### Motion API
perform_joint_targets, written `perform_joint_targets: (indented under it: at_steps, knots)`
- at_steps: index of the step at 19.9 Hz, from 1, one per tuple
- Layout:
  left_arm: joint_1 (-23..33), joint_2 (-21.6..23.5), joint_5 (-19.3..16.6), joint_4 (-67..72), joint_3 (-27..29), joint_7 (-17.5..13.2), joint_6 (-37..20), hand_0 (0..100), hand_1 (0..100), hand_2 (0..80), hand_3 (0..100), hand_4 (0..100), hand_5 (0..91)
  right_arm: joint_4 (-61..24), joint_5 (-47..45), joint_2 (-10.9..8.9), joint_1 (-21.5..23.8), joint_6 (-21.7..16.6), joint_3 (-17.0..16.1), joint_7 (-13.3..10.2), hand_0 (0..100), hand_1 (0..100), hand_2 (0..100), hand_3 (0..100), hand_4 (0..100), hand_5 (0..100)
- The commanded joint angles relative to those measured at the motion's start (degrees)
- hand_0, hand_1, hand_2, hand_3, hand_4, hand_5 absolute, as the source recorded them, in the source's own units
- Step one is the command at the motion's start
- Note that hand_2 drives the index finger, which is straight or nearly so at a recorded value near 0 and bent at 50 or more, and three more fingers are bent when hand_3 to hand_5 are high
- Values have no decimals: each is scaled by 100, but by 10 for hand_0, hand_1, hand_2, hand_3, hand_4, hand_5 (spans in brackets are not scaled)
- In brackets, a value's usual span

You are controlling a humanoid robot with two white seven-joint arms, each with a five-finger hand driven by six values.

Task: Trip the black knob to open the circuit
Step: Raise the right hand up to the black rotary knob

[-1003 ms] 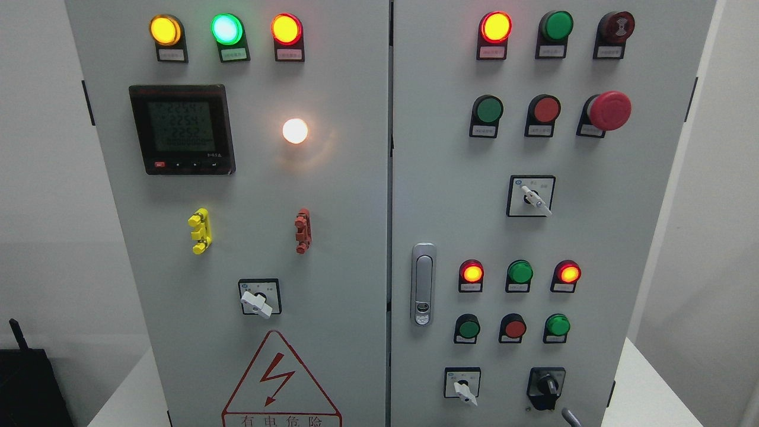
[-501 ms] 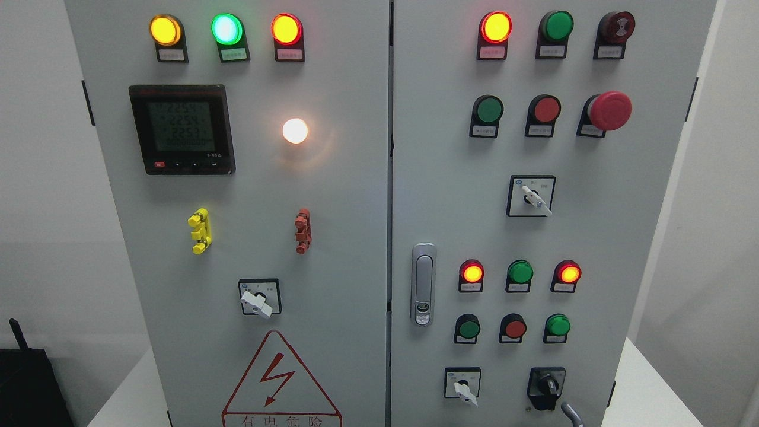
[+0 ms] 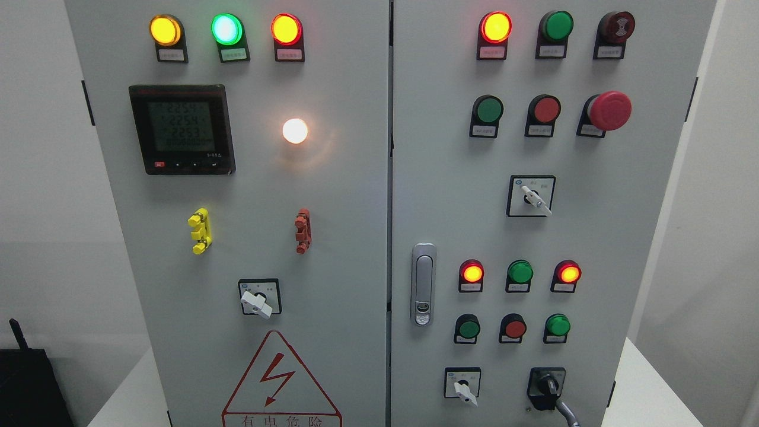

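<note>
The black knob [image 3: 547, 386] sits on a black square base at the bottom right of the grey cabinet's right door [image 3: 593, 237]. Its handle points roughly upright, leaning slightly. A thin grey tip of my right hand [image 3: 566, 411] comes up from the bottom edge and reaches the knob's lower right corner. The rest of that hand is out of frame. My left hand does not show.
A white selector switch [image 3: 462, 388] sits left of the knob, and the door latch [image 3: 423, 284] is further up on the left. Lit red lamps [image 3: 472, 273] and green buttons are above. A red mushroom stop button [image 3: 609, 110] projects at the upper right.
The grey tip of my right hand has crept up and left from the bottom edge to the black knob's lower corner. The panel lights are unchanged.
</note>
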Motion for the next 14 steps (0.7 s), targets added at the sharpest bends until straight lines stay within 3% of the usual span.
perform_joint_targets:
  at_steps: [1, 14]
  knots:
    - [-14, -9, 14, -1, 7, 1, -8, 120, 389, 0, 0, 0, 0, -135, -15, -4, -63, -41, 20, -16, 975, 823, 0, 1000, 970, 967]
    - [-23, -9, 14, -1, 7, 1, -8, 120, 389, 0, 0, 0, 0, -153, 3, -4, -107, -41, 293, -24, 978, 823, 0, 1000, 971, 967]
